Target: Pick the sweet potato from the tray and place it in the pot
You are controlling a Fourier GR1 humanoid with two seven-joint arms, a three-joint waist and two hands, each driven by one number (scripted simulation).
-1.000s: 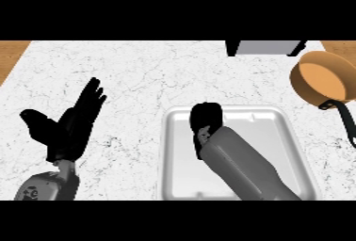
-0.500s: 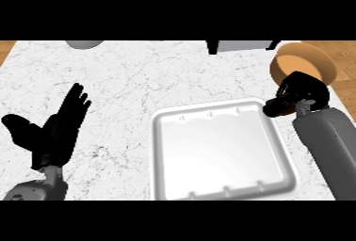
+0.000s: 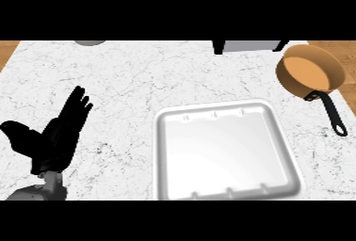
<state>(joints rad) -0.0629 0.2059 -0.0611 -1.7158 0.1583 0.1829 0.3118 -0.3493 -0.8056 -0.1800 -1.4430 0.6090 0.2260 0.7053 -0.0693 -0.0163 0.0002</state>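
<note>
One black hand on a grey forearm is showing near the tabletop's lower left corner.

The left hand [image 3: 52, 139] is showing as matte black all over, with long slim fingers [image 3: 75, 106] and a thicker, blunter thumb [image 3: 20, 132] branching off to one side; no markings, screws or cables are showing on it. Below it the black is narrowing into a short wrist, which is joining a smooth, rounded grey forearm [image 3: 38, 192] that is catching a pale highlight. The right hand and forearm are not appearing in the head view.
</note>
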